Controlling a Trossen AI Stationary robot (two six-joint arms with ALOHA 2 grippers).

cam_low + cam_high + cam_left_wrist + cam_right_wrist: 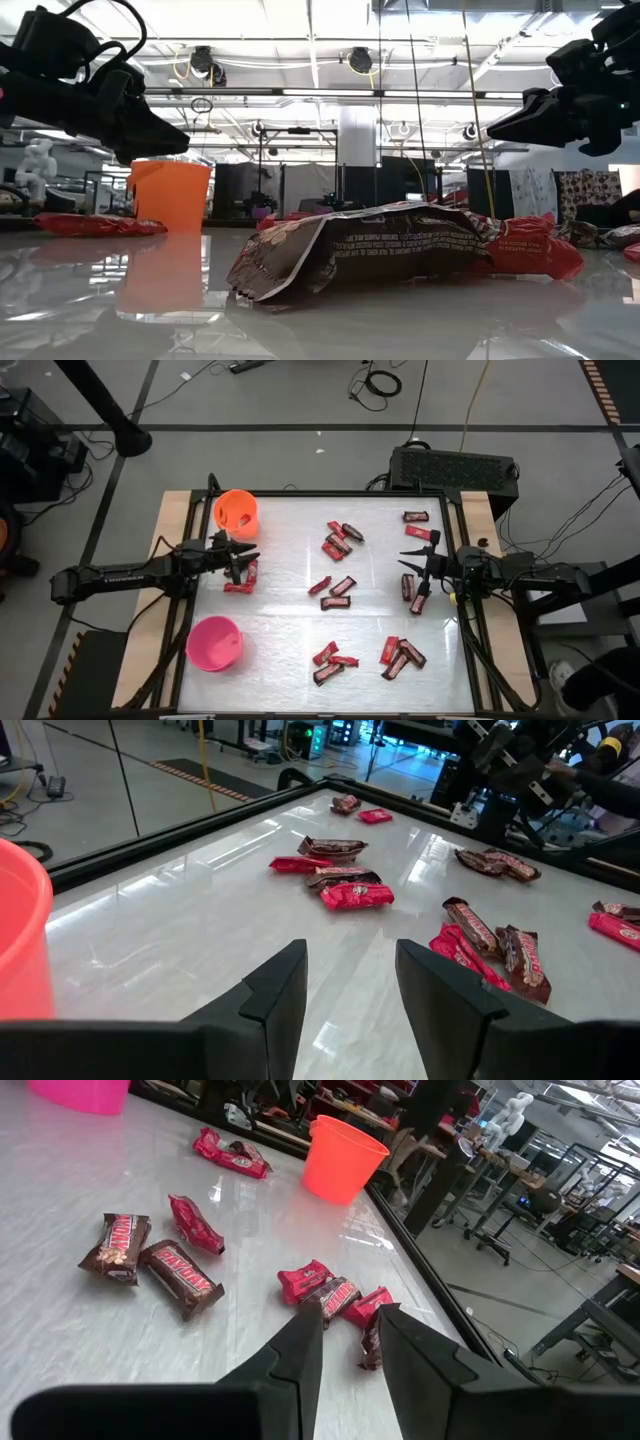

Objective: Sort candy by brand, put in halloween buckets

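Red and dark brown candy bars lie flat in loose groups across the white table: in the middle (337, 541), toward the near edge (401, 653), and two by the far right corner (416, 517). The orange bucket (236, 512) stands at the far left and the pink bucket (214, 643) at the near left. My left gripper (350, 985) is open and empty, hovering above two red bars (240, 578) just near of the orange bucket. My right gripper (348, 1330) is open and empty too, raised over the right side near a dark bar (408, 588).
A black raised rim (300, 494) frames the tabletop. In the low view a dark brown wrapper (400, 245) lies close to the camera, and both grippers hang well above the surface. Bare table shows between the buckets and the middle candy.
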